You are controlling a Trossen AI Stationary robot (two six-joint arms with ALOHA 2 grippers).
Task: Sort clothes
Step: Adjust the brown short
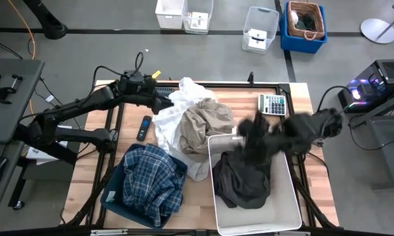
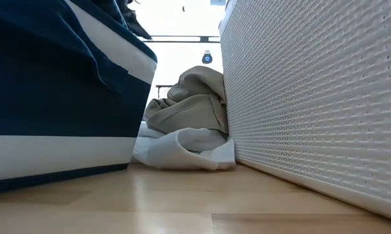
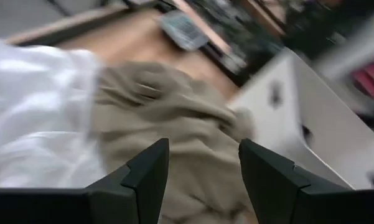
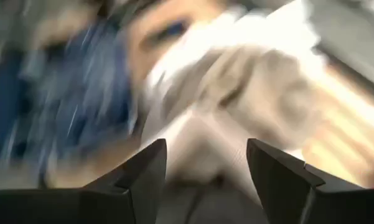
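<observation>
Fingers of the left gripper (image 3: pixel 202 180) stand apart, empty, just beside the khaki piece (image 1: pixel 202 124) heaped mid-table, nearer it than the right gripper (image 4: pixel 205 180), also spread, above the white bin (image 1: pixel 285 210).

Right gripper (image 1: pixel 249 134) smeared by blur above the dark grey-black piece (image 1: pixel 241 180).

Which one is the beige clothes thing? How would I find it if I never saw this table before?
Start at the wooden table and find the white plastic bin holding the dark garment. Just beyond the bin's far left corner lies a heap: the beige khaki garment is the crumpled tan lump on top. The white garment spreads out under and beside it, and the beige one is the only tan fabric there.
</observation>
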